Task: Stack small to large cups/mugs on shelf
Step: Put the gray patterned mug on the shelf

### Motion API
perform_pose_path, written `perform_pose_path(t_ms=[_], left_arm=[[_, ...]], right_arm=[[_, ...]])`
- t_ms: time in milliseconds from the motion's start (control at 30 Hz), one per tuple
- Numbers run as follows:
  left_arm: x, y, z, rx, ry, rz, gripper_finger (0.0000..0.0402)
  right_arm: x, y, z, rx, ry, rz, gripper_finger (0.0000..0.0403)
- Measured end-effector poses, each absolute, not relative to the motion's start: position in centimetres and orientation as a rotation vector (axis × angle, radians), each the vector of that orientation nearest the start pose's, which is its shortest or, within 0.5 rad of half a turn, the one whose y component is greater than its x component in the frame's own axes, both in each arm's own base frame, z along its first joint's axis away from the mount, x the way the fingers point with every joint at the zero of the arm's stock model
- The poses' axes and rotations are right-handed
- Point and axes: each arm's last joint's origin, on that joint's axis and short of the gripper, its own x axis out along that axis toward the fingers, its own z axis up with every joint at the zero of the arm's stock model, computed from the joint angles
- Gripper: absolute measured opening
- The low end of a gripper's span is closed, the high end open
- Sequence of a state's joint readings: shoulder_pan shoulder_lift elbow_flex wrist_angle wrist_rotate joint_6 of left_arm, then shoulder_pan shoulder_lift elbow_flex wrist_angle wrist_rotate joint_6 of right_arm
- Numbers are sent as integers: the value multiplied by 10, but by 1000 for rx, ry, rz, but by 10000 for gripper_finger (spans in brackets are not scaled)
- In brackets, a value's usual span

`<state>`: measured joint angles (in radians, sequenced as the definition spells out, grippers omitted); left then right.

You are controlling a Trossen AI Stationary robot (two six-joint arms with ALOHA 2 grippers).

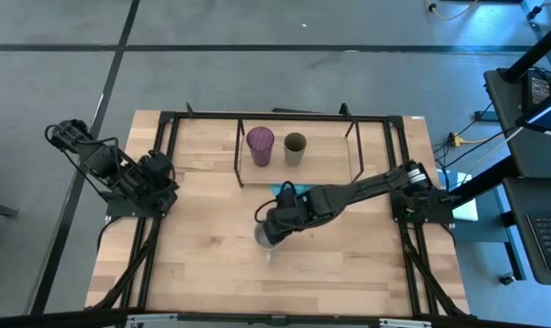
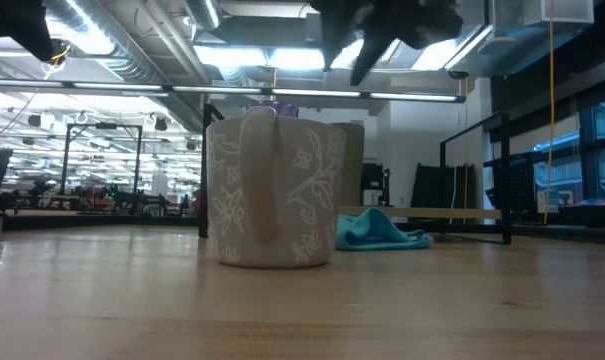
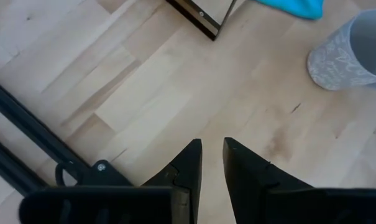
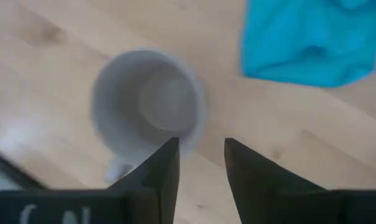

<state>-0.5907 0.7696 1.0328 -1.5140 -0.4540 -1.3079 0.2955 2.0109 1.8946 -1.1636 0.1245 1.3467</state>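
Note:
A grey patterned mug [image 1: 268, 240] stands upright on its base on the wooden table, its handle [image 2: 258, 175] toward the near edge. My right gripper [image 4: 200, 152] hovers open just above it, fingers pointing down, over the mug's rim [image 4: 147, 102]; in the low view it [image 2: 382, 30] is clear of the mug [image 2: 272, 190]. The purple tumbler [image 1: 260, 146] and the olive cup [image 1: 295, 148] stand side by side on the shelf [image 1: 330, 155]. My left gripper [image 3: 212, 149] waits at the table's left, slightly open and empty.
A teal cloth [image 2: 380, 230] lies on the table between the mug and the shelf, partly under my right arm [image 1: 348, 193]. The shelf's black wire frame [image 1: 240, 155] rises at its ends. Black rails [image 1: 152, 246] run along the table's sides.

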Motion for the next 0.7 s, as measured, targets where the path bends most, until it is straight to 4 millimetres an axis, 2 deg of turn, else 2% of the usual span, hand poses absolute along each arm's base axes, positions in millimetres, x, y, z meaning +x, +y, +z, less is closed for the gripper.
perform_pose_path(t_ms=[67, 300, 433, 700], left_arm=[[73, -34, 320, -547, 934, 569, 60], [71, -32, 319, -524, 950, 587, 60], [71, -32, 318, -517, 955, 593, 60], [71, -32, 318, -515, 955, 591, 60]], right_arm=[[392, 114, 280, 882, 1122, -723, 129], [401, 114, 281, 927, 1052, -675, 129], [400, 114, 269, 889, 1111, -732, 129], [410, 117, 254, 893, 1113, -722, 129]])
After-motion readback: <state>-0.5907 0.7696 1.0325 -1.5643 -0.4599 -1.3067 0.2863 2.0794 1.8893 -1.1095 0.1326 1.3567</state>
